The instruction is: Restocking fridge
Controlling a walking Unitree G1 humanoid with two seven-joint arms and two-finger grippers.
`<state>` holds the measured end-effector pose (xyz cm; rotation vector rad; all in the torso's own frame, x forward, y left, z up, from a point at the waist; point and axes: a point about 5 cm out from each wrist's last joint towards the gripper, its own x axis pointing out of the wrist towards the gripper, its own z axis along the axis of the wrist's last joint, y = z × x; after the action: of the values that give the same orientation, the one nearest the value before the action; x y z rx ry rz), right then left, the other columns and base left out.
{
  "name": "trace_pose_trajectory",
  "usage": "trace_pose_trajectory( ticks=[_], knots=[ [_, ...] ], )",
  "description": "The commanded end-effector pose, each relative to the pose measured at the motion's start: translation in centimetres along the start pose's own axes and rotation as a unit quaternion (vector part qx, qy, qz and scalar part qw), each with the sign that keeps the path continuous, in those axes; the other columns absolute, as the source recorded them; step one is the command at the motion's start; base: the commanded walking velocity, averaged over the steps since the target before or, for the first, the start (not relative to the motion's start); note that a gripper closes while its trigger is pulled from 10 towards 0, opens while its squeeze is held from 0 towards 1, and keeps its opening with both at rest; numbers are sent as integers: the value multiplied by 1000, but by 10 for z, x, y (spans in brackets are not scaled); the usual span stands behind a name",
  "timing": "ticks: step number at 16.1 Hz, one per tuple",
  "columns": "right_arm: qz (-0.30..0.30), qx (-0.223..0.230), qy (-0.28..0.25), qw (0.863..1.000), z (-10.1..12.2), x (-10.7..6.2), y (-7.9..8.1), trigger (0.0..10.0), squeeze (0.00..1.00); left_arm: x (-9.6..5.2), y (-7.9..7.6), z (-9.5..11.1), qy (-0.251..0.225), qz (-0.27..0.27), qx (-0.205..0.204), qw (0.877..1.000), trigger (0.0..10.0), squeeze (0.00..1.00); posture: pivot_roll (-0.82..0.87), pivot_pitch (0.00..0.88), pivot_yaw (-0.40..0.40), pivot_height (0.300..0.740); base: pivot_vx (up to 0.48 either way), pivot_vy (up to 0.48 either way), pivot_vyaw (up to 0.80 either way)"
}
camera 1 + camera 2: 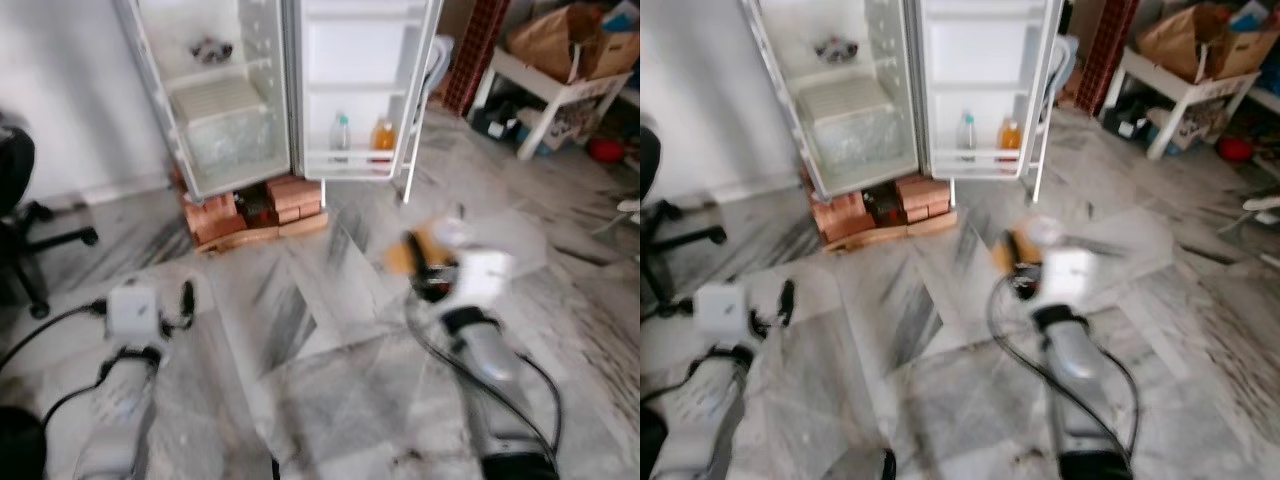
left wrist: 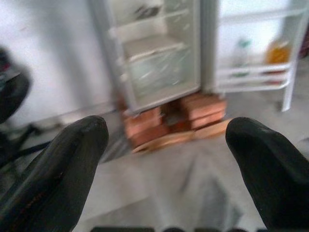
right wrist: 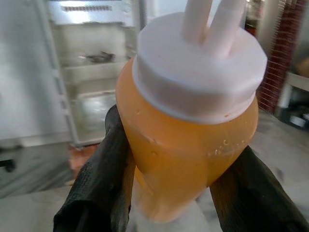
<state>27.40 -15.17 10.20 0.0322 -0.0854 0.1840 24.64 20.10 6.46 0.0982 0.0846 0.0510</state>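
A small white fridge [image 1: 215, 110] stands open ahead on a stack of bricks [image 1: 255, 208]. Its door [image 1: 365, 85] swings to the right, and the door's lower shelf holds a clear bottle [image 1: 341, 133] and an orange bottle [image 1: 383, 135]. My right gripper [image 3: 174, 193] is shut on an orange squeeze bottle [image 3: 188, 140] with a white cap; in the left eye view this bottle [image 1: 425, 248] is blurred, out over the floor in front of the door. My left gripper [image 2: 164, 159] is open and holds nothing, low at the left [image 1: 185, 300].
A black office chair [image 1: 20, 215] stands at the far left. At the right, a white table [image 1: 555, 85] carries cardboard boxes, with clutter underneath. Marble floor [image 1: 330, 300] lies between me and the fridge.
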Motion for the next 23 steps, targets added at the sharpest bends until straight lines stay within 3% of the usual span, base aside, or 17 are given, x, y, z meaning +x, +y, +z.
trace_pose_trajectory(
  ticks=[1, 6, 13, 18, 23],
  knots=[
    [-12, -15, -9, 1000, 5, 0, -12, 10000, 0, 1, -7, 1, -3, -17, -1, 1000, 10000, 0, 86, 61, -25, 740, 330, 0, 0],
    [-15, -14, -16, 1000, 9, 3, -18, 10000, 0, 2, -9, 1, -5, -19, -3, 1000, 10000, 0, 86, 60, -35, 740, 341, 0, 0],
    [12, -23, -20, 999, 9, 3, -11, 10000, 0, 3, -13, -1, -5, -21, -7, 1000, 10000, 0, 84, 67, -49, 740, 327, 0, 0],
    [22, -29, -18, 999, 9, 4, -7, 10000, 0, 4, -13, -2, -4, -19, -5, 1000, 10000, 0, 83, 69, -51, 740, 300, 0, 654],
    [23, -29, -15, 999, 8, 5, -9, 10000, 0, 4, -12, -3, -3, -19, -5, 1000, 10000, 0, 86, 67, -53, 740, 388, 0, 0]
  ],
)
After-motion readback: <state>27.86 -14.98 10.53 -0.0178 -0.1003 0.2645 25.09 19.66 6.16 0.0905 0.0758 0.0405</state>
